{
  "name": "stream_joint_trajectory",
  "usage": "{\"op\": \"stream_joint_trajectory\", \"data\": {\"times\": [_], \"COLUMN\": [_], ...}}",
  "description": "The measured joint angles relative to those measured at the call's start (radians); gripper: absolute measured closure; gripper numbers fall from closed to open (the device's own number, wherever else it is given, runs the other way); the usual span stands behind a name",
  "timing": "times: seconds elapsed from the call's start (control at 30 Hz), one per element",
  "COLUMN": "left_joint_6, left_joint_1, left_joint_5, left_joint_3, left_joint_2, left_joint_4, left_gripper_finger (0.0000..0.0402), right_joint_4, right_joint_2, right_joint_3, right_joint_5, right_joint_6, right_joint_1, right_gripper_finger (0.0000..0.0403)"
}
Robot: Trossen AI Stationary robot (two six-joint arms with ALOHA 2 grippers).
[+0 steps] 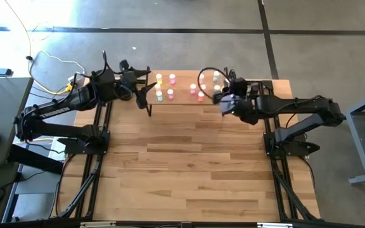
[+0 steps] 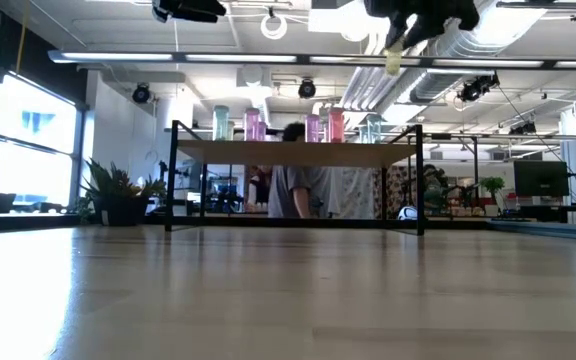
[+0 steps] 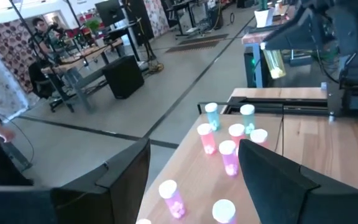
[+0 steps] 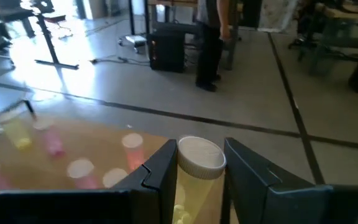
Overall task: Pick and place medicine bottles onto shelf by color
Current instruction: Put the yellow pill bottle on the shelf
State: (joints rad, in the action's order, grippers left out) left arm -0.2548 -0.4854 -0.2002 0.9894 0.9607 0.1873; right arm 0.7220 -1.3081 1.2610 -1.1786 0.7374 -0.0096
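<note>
The shelf (image 1: 182, 101) stands at the table's far edge on thin black legs. Several small pink, yellow and green medicine bottles (image 1: 170, 94) with pale caps stand upright on its light wood top (image 2: 298, 152). My left gripper (image 1: 146, 94) hovers open at the shelf's left end, roughly level, with the bottles (image 3: 228, 155) ahead of its fingers. My right gripper (image 1: 218, 96) is above the shelf's right end, shut on a yellow bottle (image 4: 191, 186). That bottle (image 2: 393, 60) hangs well above the shelf top. My right gripper pinches the yellow bottle between its two fingers, on the opposite sides of its body just below the white cap (image 4: 201, 155). The fingers come nearly level from the table's right. The bottle (image 3: 273, 62) stays roughly upright, cap up, lifted clear of the shelf.
Bare slatted tabletop (image 1: 189, 164) fills the near half. The arms' black base frames (image 1: 87, 136) (image 1: 290, 142) flank it left and right. A person (image 2: 293, 185) stands in the room beyond the shelf. Cables (image 1: 56, 63) lie on the floor at the far left.
</note>
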Motion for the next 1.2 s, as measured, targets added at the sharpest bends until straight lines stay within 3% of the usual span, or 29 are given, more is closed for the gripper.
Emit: {"op": "stream_joint_trajectory", "data": {"times": [0.13,0.4,0.93,1.2], "left_joint_6": [0.016,0.046,0.069,0.069], "left_joint_1": [-0.027,-0.052,-0.052,-0.052], "left_joint_5": [0.036,0.092,0.090,0.089], "left_joint_3": [0.000,0.000,0.000,0.000], "left_joint_2": [0.000,0.000,0.000,0.000], "left_joint_4": [0.003,-0.005,-0.004,0.003], "left_gripper_finger": [0.0165,0.0165,0.0165,0.0165], "right_joint_4": [0.138,0.211,0.166,0.171], "right_joint_2": [-0.046,-0.162,-0.350,-0.410], "right_joint_3": [0.000,0.000,0.000,0.000], "right_joint_5": [-0.041,-0.044,-0.136,-0.157], "right_joint_6": [0.197,0.328,0.409,0.373], "right_joint_1": [0.033,0.056,0.049,0.042], "right_gripper_finger": [0.0299,0.0299,0.0299,0.0299]}}
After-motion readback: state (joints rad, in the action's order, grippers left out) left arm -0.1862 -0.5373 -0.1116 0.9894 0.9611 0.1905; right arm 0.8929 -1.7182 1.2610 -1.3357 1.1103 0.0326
